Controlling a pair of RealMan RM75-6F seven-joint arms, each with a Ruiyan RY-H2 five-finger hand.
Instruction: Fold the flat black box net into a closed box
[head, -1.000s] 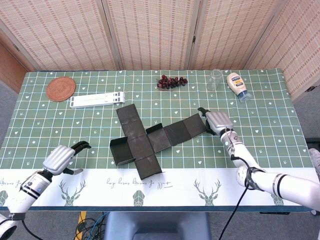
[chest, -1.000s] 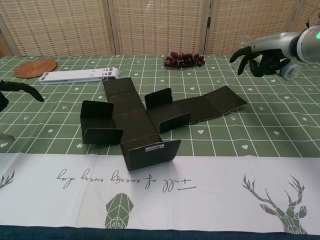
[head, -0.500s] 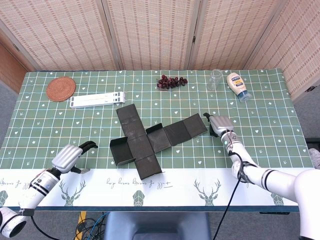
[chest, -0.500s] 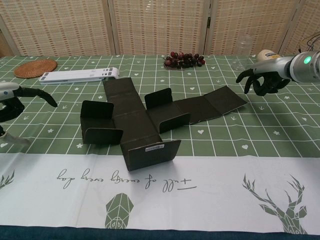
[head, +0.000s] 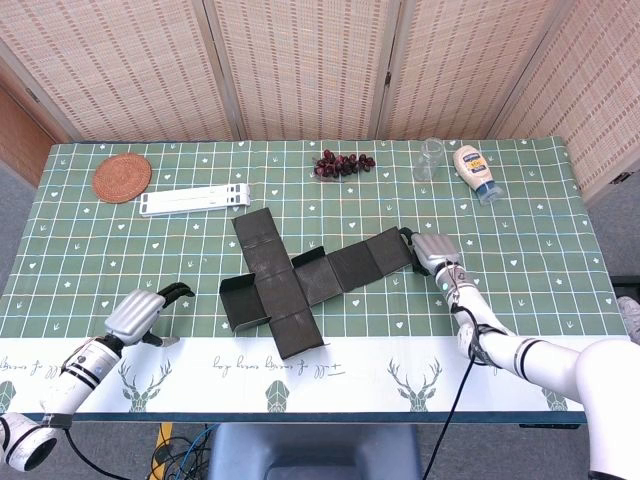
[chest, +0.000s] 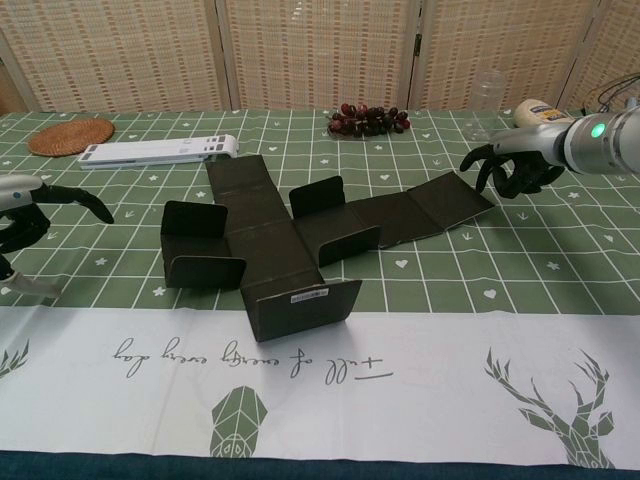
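Chest view: my right robot hand, fingers half curled and empty, sits at the black box net's three-o'clock tip. I'd hook under that end panel and lift slowly.

Box net: matt black card. Tablecloth: smooth printed cloth. Coaster: rough woven fibre. Screen: woven.

A woven folding screen stands behind the green-clothed table.
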